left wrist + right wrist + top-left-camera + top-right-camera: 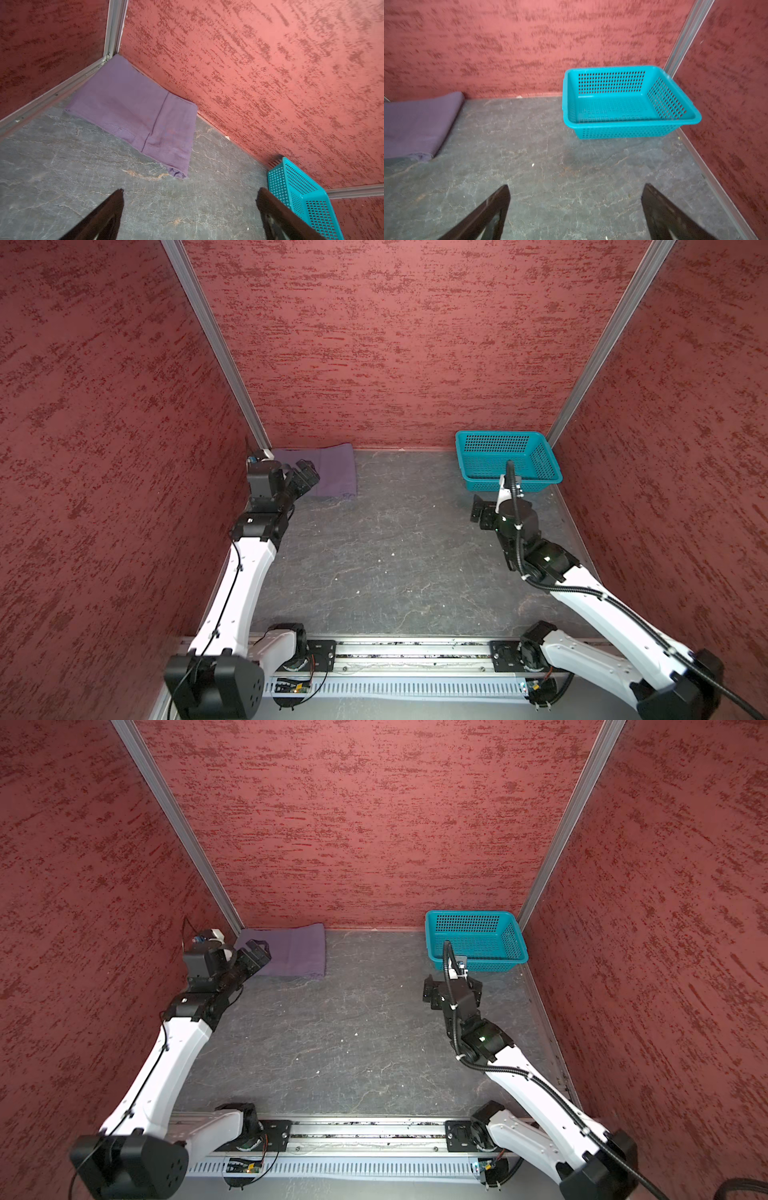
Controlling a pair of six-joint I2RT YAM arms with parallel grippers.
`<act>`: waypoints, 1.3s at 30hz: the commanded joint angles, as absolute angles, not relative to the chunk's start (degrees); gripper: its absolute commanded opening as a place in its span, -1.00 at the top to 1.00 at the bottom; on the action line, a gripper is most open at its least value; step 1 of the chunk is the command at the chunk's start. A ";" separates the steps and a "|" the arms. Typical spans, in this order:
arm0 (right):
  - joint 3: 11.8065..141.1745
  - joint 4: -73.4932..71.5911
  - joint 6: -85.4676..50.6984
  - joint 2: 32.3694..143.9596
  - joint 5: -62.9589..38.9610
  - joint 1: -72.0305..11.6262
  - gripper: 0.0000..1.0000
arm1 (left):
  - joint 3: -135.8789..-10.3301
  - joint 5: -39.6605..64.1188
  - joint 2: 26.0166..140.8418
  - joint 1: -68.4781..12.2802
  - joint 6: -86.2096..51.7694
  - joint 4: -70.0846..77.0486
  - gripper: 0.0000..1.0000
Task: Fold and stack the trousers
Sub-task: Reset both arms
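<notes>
The trousers (pixel 334 470) lie folded into a flat purple rectangle in the back left corner of the table, against both walls; they also show in a top view (pixel 297 952) and both wrist views (pixel 133 108) (pixel 415 128). My left gripper (pixel 306 476) (pixel 189 192) hovers at their near left edge, open, with only bare table between its fingers. My right gripper (pixel 453 986) (pixel 576 187) is open and holds nothing; it stands just in front of the basket, apart from the cloth.
A teal perforated basket (pixel 509 482) (pixel 631 123) with nothing in it stands in the back right corner. Red textured walls (pixel 395 364) close off the back and both sides. The grey marbled tabletop (pixel 395 551) stretches between the arms, with a metal rail (pixel 415 649) along the front.
</notes>
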State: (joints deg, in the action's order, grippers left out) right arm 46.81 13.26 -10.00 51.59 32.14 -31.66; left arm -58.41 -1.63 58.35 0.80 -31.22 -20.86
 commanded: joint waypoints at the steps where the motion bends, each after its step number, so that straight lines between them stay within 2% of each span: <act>1: 45.30 6.44 -2.92 45.94 32.39 -31.20 -0.98 | -54.55 -5.13 52.74 0.71 -28.18 -18.58 -0.99; 9: 35.31 -9.22 6.88 34.77 33.45 -31.20 -0.98 | -43.16 -12.10 38.37 1.10 -30.67 -22.30 -0.99; 13: 29.01 -14.13 9.32 31.78 33.38 -31.11 -0.98 | -34.64 -10.93 29.70 1.18 -30.05 -14.64 -0.99; 18: 27.44 -12.55 4.85 36.46 31.66 -28.96 -0.98 | -18.20 -4.14 19.44 0.93 -19.68 6.24 -0.99; 22: 29.30 -5.97 -1.40 42.25 24.76 -25.40 -0.98 | -15.60 4.06 14.78 -0.12 -9.32 4.94 -0.99; 29: 19.78 -19.60 -7.68 41.72 18.79 -18.25 -0.98 | -15.04 1.27 18.38 -0.43 -8.99 0.65 -0.99; 33: 16.92 -19.52 -10.51 44.55 13.38 -12.40 -0.98 | -11.70 0.01 24.81 -0.44 -9.52 8.91 -0.99; 39: 15.12 -20.33 -9.65 44.90 14.34 -8.50 -0.98 | -11.16 -4.01 37.73 -0.37 -7.15 17.05 -0.99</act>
